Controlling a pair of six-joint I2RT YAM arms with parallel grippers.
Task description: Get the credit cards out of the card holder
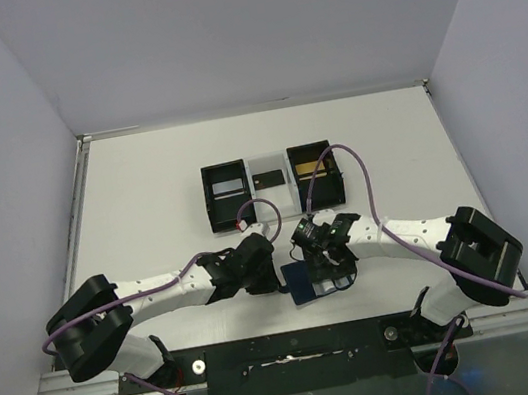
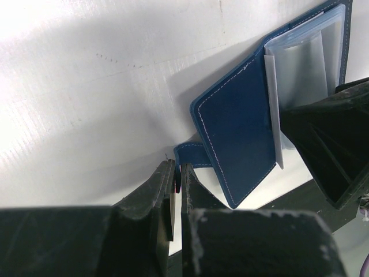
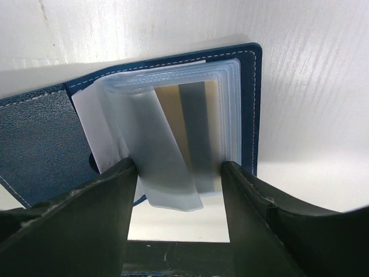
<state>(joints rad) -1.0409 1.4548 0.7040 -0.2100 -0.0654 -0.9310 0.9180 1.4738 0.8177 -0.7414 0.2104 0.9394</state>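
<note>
The navy-blue card holder (image 1: pixel 299 283) is held open above the white table between my two grippers. My left gripper (image 2: pixel 177 173) is shut on the card holder's (image 2: pixel 236 133) thin blue strap (image 2: pixel 193 153), at the cover's left edge. My right gripper (image 3: pixel 177 173) is open, one finger on each side of the clear plastic sleeves (image 3: pixel 164 156) that fan out of the card holder (image 3: pixel 34 144). A gold credit card (image 3: pixel 210 133) with a dark stripe shows inside the sleeves. One limp sleeve hangs down between the fingers. In the top view the arms hide most of the holder.
Two black open boxes (image 1: pixel 228 195) (image 1: pixel 316 176) joined by a clear section (image 1: pixel 268 172) stand farther back at the table's middle. A small dark flat piece lies in the clear section, something gold in the right box. Grey walls close off the table's left, right and back.
</note>
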